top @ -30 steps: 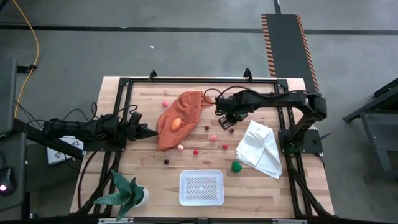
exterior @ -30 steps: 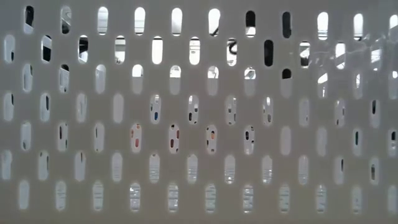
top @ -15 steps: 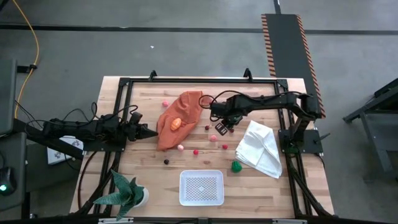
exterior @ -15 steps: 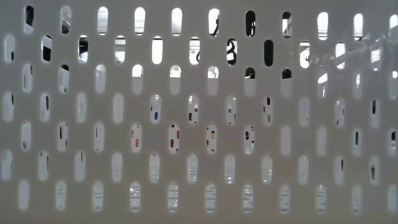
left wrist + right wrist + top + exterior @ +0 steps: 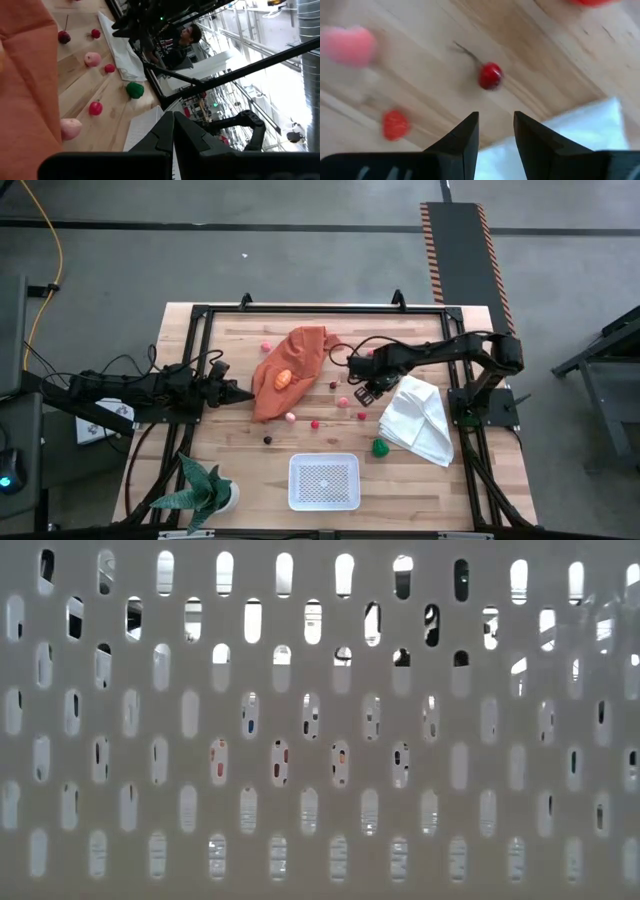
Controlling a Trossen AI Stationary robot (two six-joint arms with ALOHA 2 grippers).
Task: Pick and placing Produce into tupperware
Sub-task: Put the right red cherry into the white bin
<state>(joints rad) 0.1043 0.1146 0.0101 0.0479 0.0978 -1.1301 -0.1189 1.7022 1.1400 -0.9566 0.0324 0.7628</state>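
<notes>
Near the front edge of the table [image 5: 470, 510], midway across, sits the white container [image 5: 323, 481], with nothing visible inside it. Scattered toy fruit lies on the wood between it and the far edge: a green piece [image 5: 380, 447] just beside the white cloth [image 5: 419, 418], a dark berry [image 5: 268, 439], a red piece [image 5: 314, 423], a pink piece [image 5: 290, 417], another red piece [image 5: 362, 416], a pink one [image 5: 341, 400] and a dark one [image 5: 333, 385] near the middle, and a pink piece [image 5: 265, 345] farther back. An orange piece [image 5: 283, 378] rests on the crumpled orange cloth [image 5: 290, 365].

Over the middle of the table, between the orange cloth and the white cloth, hangs the right gripper [image 5: 364, 392]. Its wrist view shows the jaws partly apart with nothing between them, and a small red cherry [image 5: 490, 76] on the wood just ahead of the fingertips [image 5: 470, 120], apart from them.

At the table's left side the left gripper [image 5: 240, 394] points at the edge of the orange cloth, its jaws closed together and empty.

A potted plant [image 5: 205, 489] stands at the front left corner. From the low camera, only a perforated white wall [image 5: 320, 740] fills the picture.
</notes>
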